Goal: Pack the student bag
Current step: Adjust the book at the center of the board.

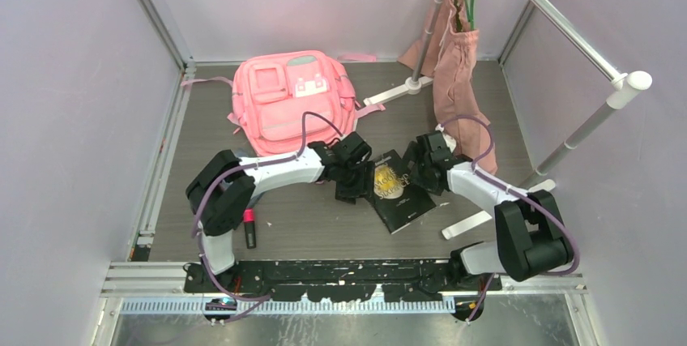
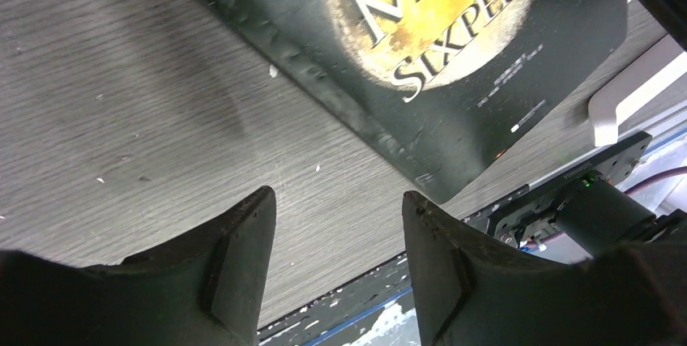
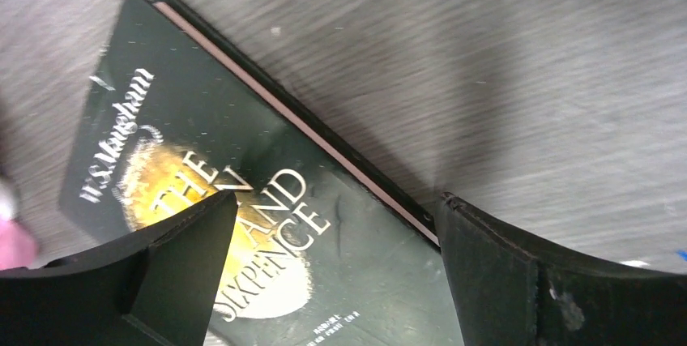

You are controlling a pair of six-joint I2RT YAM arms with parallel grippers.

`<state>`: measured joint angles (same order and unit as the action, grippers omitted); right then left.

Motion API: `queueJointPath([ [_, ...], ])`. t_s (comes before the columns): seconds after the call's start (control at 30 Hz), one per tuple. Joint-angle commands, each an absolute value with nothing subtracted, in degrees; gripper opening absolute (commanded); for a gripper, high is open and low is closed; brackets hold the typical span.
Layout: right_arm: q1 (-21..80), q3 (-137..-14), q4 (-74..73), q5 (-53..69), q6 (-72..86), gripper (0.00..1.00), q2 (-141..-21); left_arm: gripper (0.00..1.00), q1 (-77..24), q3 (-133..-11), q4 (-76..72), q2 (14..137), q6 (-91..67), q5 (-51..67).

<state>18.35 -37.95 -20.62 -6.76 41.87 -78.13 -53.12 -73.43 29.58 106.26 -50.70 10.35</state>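
The bright pink student bag [image 1: 292, 99] lies flat at the back left, its front pockets facing up. A dark green book with a gold circle [image 1: 397, 194] lies flat on the table between my two grippers. My left gripper [image 1: 350, 186] is open and empty at the book's left edge. In the left wrist view it [image 2: 339, 200] hangs over bare table, with the book [image 2: 454, 54] just ahead. My right gripper [image 1: 418, 169] is open at the book's far right side. In the right wrist view it [image 3: 336, 208] straddles the book's page edge [image 3: 348, 273], one finger over the cover.
A dusty-pink cloth sack [image 1: 455, 79] hangs from a white rack at the back right, and the rack's foot [image 1: 474, 220] lies on the table right of the book. A pink and black marker [image 1: 249, 228] lies by the left arm's base. Pale lavender walls enclose the table.
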Motion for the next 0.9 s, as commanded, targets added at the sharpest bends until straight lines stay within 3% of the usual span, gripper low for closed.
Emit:
queueJointPath([
  [0.0, 19.66, -32.47, -12.83, 9.2, 46.4, 0.96, -78.12, 0.6, -52.62, -72.05, 24.73, 104.46, -52.29, 10.38],
  [0.13, 24.08, -31.76, -13.92, 10.5, 48.38, 0.92, -73.16, 0.61, -51.59, -66.94, 22.89, 101.05, -52.86, 8.77],
  [0.3, 25.4, -30.48, -13.72, 13.19, 48.91, 0.62, -69.45, 0.62, -51.24, -58.87, 15.75, 96.59, -55.64, 8.52],
  [0.53, 25.46, -25.87, -3.6, 23.36, 49.85, 0.45, -71.24, 0.62, -50.83, -55.28, 10.94, 95.23, -54.34, 8.4],
  [0.77, 25.42, -24.0, -1.64, 24.15, 53.64, 0.01, -66.57, 0.61, -50.54, -54.65, 8.74, 96.95, -54.24, 11.46],
  [0.87, 25.45, -23.68, -2.17, 24.64, 55.37, 0.01, -62.84, 0.61, -50.54, -54.77, 8.27, 97.25, -53.24, 12.14],
])
